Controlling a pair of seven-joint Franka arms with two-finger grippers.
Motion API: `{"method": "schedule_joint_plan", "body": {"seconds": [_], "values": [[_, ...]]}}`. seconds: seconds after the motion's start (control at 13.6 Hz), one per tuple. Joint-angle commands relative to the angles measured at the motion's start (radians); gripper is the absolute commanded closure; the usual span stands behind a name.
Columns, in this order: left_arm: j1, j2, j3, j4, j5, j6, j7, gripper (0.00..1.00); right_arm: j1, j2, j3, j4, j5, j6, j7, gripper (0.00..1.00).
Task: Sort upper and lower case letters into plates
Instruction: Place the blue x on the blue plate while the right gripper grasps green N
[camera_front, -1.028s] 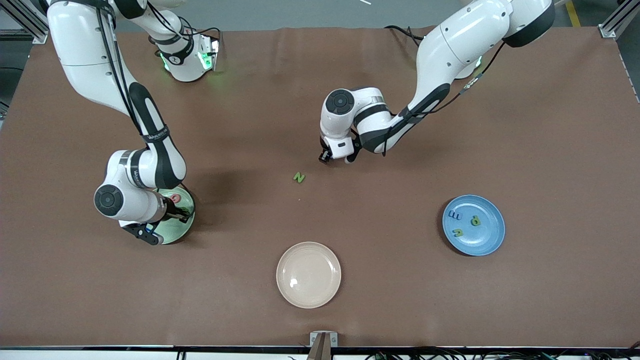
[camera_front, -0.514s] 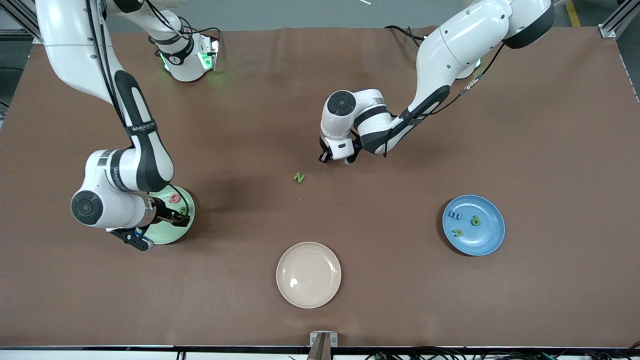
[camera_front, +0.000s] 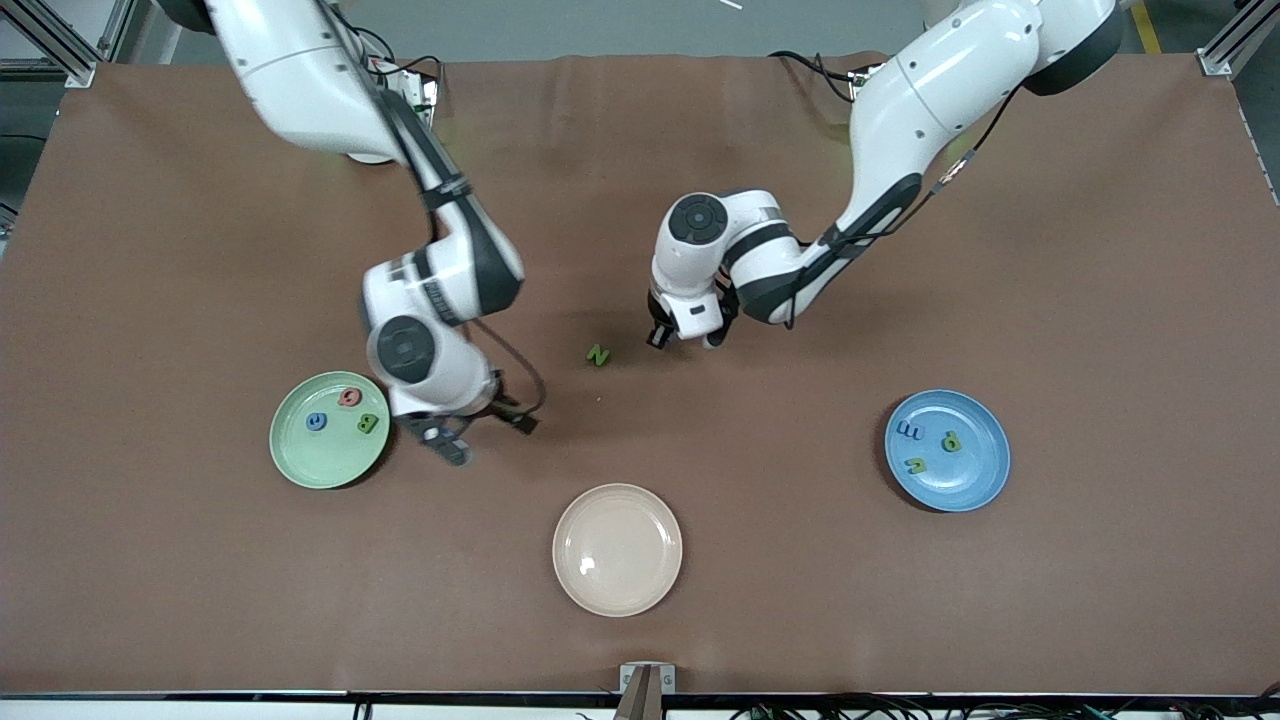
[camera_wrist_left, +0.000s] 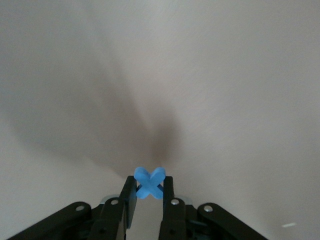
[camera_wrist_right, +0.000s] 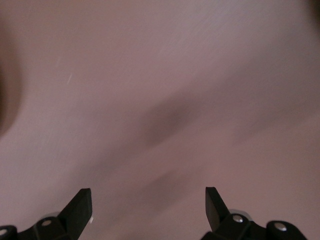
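The pale mint green plate (camera_front: 290, 455) lies toward the right arm's end and holds a blue e (camera_front: 316, 422), a red letter (camera_front: 349, 397) and a green B (camera_front: 368, 423). The medium blue plate (camera_front: 975, 480) lies toward the left arm's end and holds a blue m (camera_front: 910, 430), a green p (camera_front: 951, 441) and another green letter (camera_front: 915, 464). A green N (camera_front: 598, 355) lies on the table between them. My left gripper (camera_front: 672, 340) (camera_wrist_left: 149, 184) is shut on a blue X (camera_wrist_left: 150, 176) beside the N. My right gripper (camera_front: 520, 420) (camera_wrist_right: 148, 197) is open and empty beside the mint plate.
A cream-beige plate (camera_front: 617, 549) lies empty, nearer to the front camera than the N. The brown table (camera_front: 900, 250) stretches wide around the plates. Both arms reach in from the robots' side.
My right arm has swung away from over the mint plate toward the table's middle, leaving the green B in the plate. My left gripper has shifted slightly with the X.
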Motion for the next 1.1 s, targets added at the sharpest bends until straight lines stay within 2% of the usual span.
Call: {"method": "schedule_joint_plan", "body": {"seconds": [0.0, 0.15, 0.37, 0.51, 0.81, 1.03], "values": [[0.085, -0.043, -0.005, 0.041, 0.015, -0.077, 0.142, 1.0, 0.095, 0.017, -0.013, -0.042, 0.002, 0.105, 0.018, 0.0], [0.164, -0.058, -0.006, 0.046, 0.015, -0.094, 0.284, 1.0, 0.14, 0.019, -0.013, -0.109, 0.002, 0.226, 0.018, 0.0], [0.245, -0.105, -0.006, 0.046, 0.015, -0.108, 0.453, 1.0, 0.18, 0.023, -0.014, -0.129, -0.001, 0.239, 0.019, 0.01], [0.303, -0.135, -0.006, 0.041, 0.013, -0.162, 0.613, 1.0, 0.201, 0.028, -0.018, -0.138, -0.007, 0.239, 0.07, 0.03], [0.443, -0.159, -0.006, 0.035, 0.013, -0.251, 0.9, 1.0, 0.217, 0.031, -0.018, -0.145, -0.012, 0.239, 0.165, 0.16], [0.552, -0.158, -0.006, 0.008, 0.013, -0.252, 1.098, 1.0, 0.224, 0.037, -0.019, -0.145, -0.012, 0.24, 0.193, 0.32]]}}
